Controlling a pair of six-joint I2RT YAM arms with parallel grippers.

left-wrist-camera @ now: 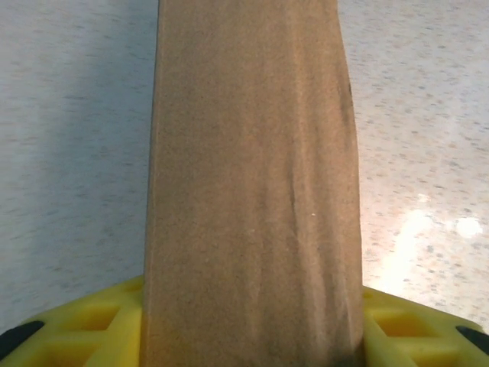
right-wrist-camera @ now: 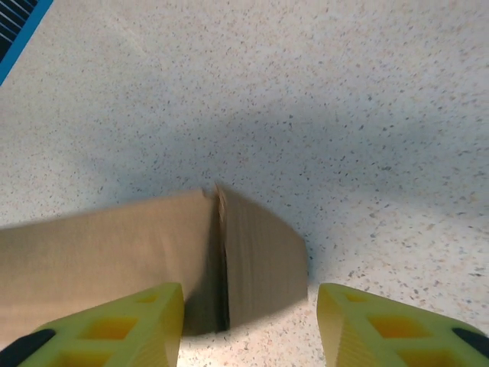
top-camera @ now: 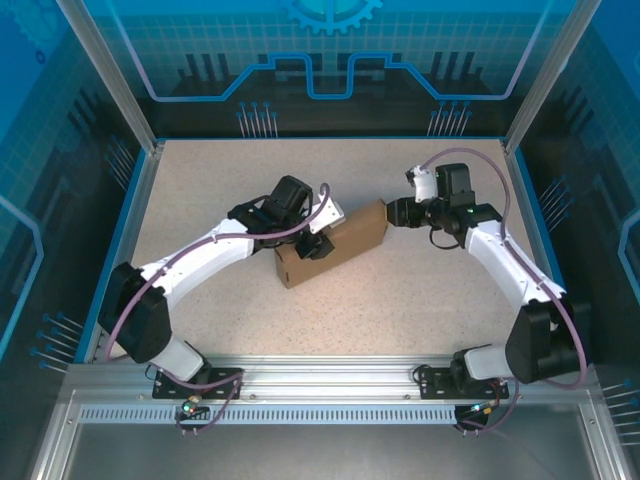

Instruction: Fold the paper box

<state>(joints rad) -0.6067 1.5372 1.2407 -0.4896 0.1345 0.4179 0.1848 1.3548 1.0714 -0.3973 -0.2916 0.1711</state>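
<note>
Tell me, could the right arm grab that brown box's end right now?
Probably yes: the right gripper stands open around the end of the paper box, nothing in between; the left gripper clamps it farther along.

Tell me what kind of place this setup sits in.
Probably a robot lab test cell. A left arm and a right arm are bolted to an aluminium rail at a speckled table, fenced by blue panels printed with graphics. A paper box is the workpiece.
</note>
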